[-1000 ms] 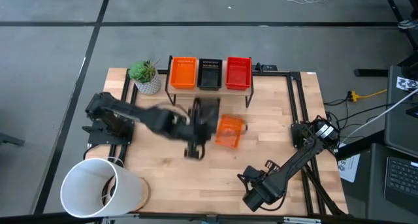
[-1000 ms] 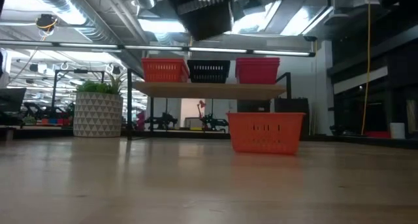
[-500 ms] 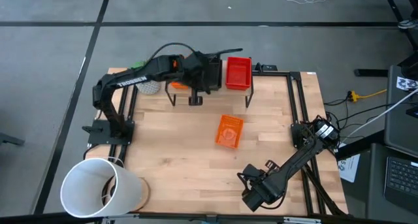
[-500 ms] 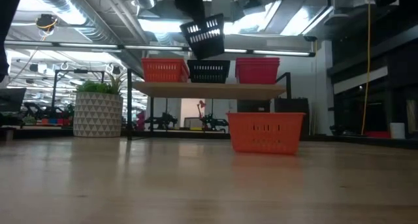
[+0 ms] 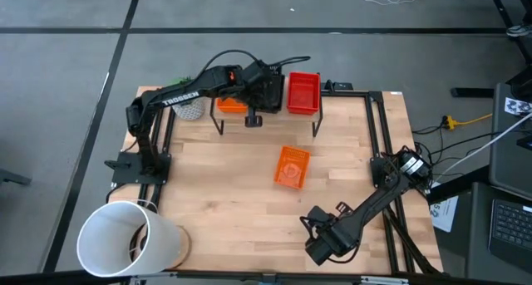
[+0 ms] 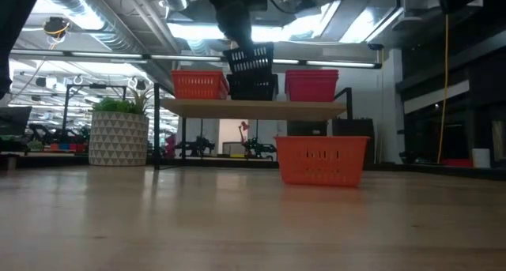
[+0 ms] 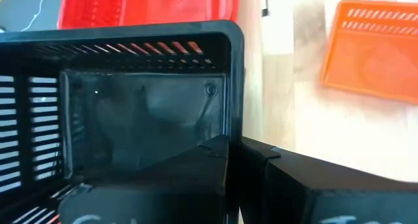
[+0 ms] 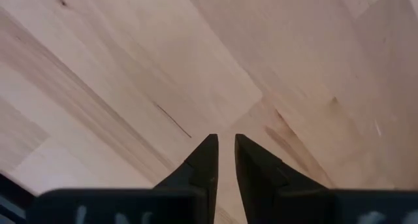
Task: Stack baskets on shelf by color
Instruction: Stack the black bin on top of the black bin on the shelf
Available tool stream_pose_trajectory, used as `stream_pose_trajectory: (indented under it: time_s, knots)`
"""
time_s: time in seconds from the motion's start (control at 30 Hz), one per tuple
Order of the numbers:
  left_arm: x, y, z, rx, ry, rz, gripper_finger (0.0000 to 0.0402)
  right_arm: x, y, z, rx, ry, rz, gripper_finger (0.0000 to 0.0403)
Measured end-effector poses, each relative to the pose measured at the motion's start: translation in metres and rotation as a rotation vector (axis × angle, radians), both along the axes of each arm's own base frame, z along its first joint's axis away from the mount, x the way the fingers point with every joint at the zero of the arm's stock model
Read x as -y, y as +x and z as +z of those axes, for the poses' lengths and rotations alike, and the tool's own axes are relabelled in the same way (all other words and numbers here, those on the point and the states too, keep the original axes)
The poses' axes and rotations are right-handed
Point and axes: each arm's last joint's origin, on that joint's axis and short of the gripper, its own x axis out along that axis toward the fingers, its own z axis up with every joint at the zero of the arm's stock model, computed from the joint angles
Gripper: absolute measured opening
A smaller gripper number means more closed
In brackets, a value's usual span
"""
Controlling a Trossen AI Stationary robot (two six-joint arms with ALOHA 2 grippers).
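Black plastic mesh-sided basket [image 6: 251, 58], carried over the middle of the low light-wood shelf on black metal legs [image 6: 253, 107].

Item is held clamped by its rim in the closed fingers of the left gripper [image 5: 259, 87], just above a second black basket [image 6: 253, 87] already on the shelf; whether the two touch cannot be told. Flanking lots: orange mesh basket [image 6: 199, 84] and red mesh basket [image 6: 311, 85] on the shelf. One orange basket [image 5: 292, 166] is left on the wooden tabletop [image 5: 241, 202]. Step in hand is judged to be nesting black on black; squaring and lowering are called for before release. Right gripper [image 8: 222, 160] is parked low near the table's front edge, fingers narrowly parted, nothing held.
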Motion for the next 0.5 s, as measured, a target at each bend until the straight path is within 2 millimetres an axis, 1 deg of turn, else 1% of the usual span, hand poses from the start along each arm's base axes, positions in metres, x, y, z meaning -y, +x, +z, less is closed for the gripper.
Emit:
stream_pose_trajectory:
  time_s: [0.17, 0.4, 0.5]
  knots:
    - [-0.0024, -0.0008, 0.0003, -0.011, 0.021, -0.040, 0.0000, -0.0001, -0.0001, 0.0000, 0.000, 0.000, 0.001, 0.0053]
    - [-0.0042, -0.0013, 0.0003, -0.009, 0.022, -0.039, 0.0000, -0.0001, -0.0001, 0.0000, 0.000, 0.000, 0.001, 0.0053]
    - [-0.0060, 0.0003, -0.0038, -0.022, 0.009, -0.041, 0.0000, -0.0002, 0.0001, 0.0000, 0.002, 0.001, 0.001, 0.0053]
